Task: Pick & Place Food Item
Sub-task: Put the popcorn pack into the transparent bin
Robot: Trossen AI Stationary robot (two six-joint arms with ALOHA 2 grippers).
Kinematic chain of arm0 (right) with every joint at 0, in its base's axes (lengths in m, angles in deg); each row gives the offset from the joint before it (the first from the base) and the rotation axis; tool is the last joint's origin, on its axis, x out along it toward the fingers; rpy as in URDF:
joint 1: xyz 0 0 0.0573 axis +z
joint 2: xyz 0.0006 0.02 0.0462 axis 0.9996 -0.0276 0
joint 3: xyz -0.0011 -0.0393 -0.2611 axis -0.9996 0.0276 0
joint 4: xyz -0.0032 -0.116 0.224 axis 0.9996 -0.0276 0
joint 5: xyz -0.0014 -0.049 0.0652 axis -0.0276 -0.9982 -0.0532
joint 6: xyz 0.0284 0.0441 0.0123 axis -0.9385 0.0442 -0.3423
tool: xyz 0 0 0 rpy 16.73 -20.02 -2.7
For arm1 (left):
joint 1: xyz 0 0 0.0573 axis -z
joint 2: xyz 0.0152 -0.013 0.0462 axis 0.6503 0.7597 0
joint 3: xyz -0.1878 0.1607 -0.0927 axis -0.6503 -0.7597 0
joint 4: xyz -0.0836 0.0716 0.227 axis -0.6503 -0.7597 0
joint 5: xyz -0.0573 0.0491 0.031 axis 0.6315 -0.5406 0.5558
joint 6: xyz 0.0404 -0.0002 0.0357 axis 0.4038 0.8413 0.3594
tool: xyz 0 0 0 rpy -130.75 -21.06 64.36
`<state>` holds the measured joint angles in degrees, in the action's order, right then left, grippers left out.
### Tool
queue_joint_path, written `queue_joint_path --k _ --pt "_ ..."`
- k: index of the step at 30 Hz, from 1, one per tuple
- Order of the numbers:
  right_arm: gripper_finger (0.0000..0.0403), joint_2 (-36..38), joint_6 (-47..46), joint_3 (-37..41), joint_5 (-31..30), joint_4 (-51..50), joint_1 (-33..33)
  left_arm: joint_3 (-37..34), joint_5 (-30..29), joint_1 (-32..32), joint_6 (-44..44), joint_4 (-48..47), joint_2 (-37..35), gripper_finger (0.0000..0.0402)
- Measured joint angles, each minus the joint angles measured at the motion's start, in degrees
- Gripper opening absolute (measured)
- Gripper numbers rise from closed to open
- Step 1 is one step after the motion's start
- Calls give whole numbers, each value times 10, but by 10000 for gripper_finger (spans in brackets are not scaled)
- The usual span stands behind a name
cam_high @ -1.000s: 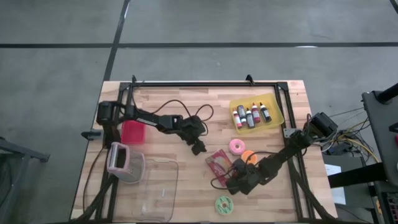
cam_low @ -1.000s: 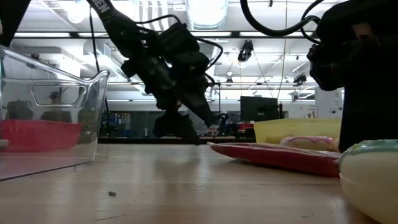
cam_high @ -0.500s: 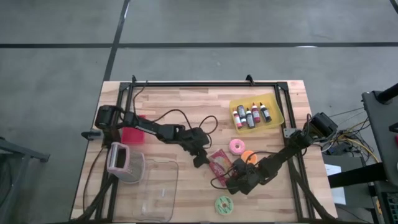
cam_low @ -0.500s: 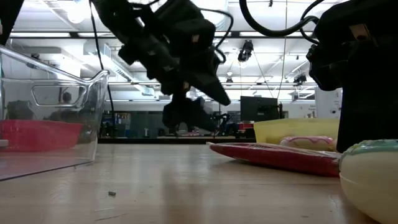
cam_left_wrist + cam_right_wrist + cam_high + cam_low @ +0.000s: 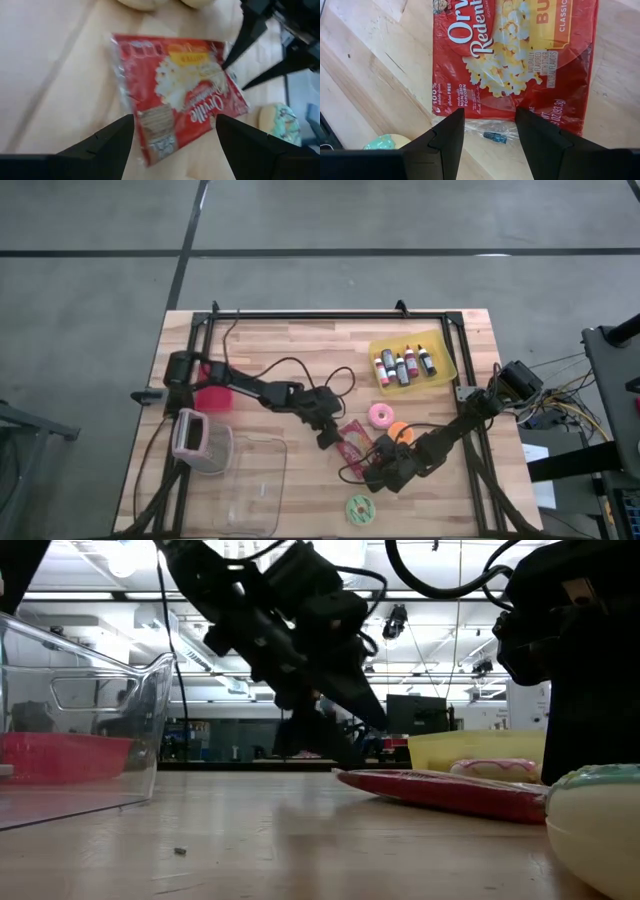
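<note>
The left gripper hung just left of frame centre in the high view, its fingers spread wide apart and empty, poised over the near edge of the red popcorn packet. In the left wrist view the packet filled the gap between the two dark fingers, lying flat on the wood. In the low view the left gripper came down at centre frame, close above the table.

The right gripper sat lower right of centre in the high view, just beyond the packet's other side. Its fingers were likewise spread, holding nothing, with the packet lying across the upper part of the right wrist view and a small blue bit on the wood between them.

Right of the packet lay a pink donut and an orange round item; a green round item lay at lower centre. A yellow tray of small bottles stood at upper right, a clear container at lower left, and a red bin at left on the wooden table.
</note>
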<state>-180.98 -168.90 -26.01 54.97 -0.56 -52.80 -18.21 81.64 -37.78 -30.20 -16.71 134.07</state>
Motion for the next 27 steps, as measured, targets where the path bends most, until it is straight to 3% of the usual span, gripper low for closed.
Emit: queue_joint_path --k 10,21,27 --pt "178 0 2 0 0 -1 0 28 31 0 -4 0 38 289" --pt "178 0 11 0 0 0 0 35 33 -13 18 -15 14 289" --pt "178 0 11 0 0 0 0 33 -16 -12 40 -69 9 289"
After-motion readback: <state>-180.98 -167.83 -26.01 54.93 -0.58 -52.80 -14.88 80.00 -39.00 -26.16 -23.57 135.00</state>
